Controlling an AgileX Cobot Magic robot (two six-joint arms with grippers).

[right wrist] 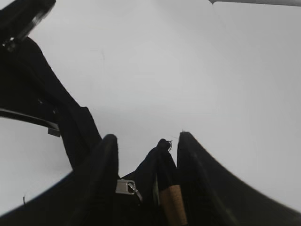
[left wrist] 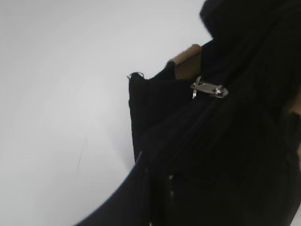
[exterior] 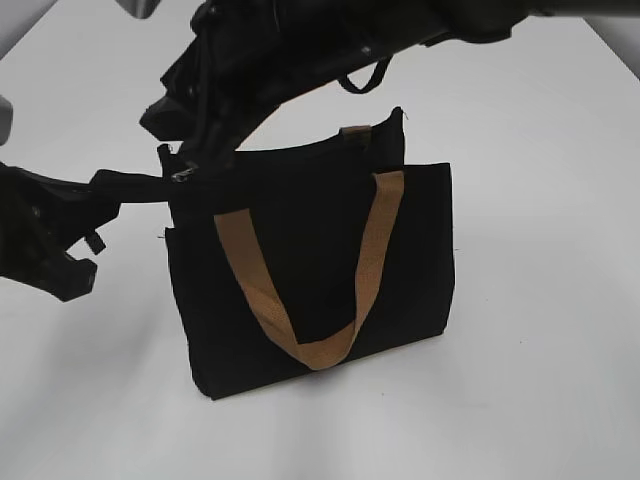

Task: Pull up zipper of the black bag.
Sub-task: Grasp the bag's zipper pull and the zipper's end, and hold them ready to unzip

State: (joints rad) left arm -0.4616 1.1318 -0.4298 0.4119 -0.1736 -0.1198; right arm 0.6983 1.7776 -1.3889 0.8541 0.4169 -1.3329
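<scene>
The black bag (exterior: 320, 270) stands upright mid-table, its tan handle (exterior: 300, 340) hanging down the front. Its zipper (exterior: 183, 174) shows a small silvery pull at the top left corner, also visible in the left wrist view as the pull (left wrist: 209, 88) and in the right wrist view as the pull (right wrist: 126, 187). My left gripper (exterior: 108, 184) is shut on a black fabric tail at that corner and holds it out taut to the left; its fingers (left wrist: 141, 197) are dark and blurred. My right gripper (right wrist: 146, 141) reaches across from above, open, straddling the bag's top edge, with the pull beside its left finger.
The bag stands on a white table (exterior: 540, 300). The right arm (exterior: 300, 50) spans the top of the exterior view above the bag. A grey object (exterior: 5, 115) sits at the left edge.
</scene>
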